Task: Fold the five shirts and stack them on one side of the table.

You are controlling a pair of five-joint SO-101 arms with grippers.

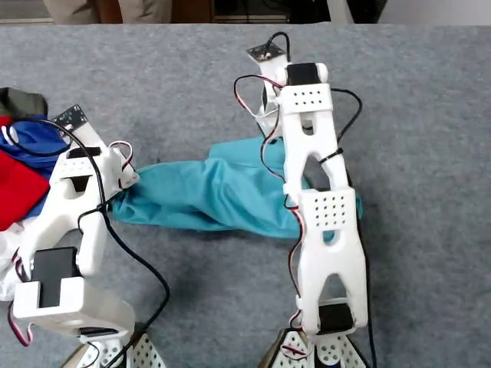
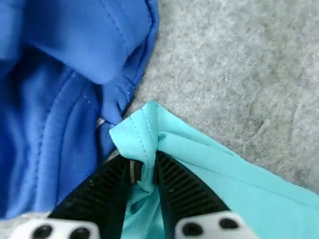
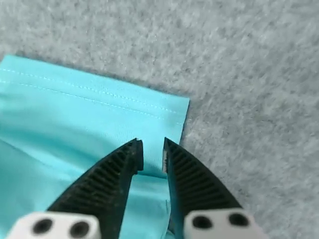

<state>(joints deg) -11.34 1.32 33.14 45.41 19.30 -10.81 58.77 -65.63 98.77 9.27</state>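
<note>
Teal shirt [image 1: 207,195] lies bunched and stretched sideways mid-table [image 1: 414,115].

Left gripper [image 2: 147,169] is at the shirt's end nearest the pile. Its jaws are clamped on a pinched fold of the hemmed edge, and the cloth puckers between the ribbed pads.

Right gripper [image 3: 152,152] is at the shirt's far edge, just inside a flat hem corner. Its jaws stand a narrow gap apart, tips over the teal fabric (cannot tell if any cloth is caught).

Blue shirt [image 2: 50,99] lies crumpled just beside the clamped end. Red shirt [image 1: 19,188] lies beyond it.
</note>
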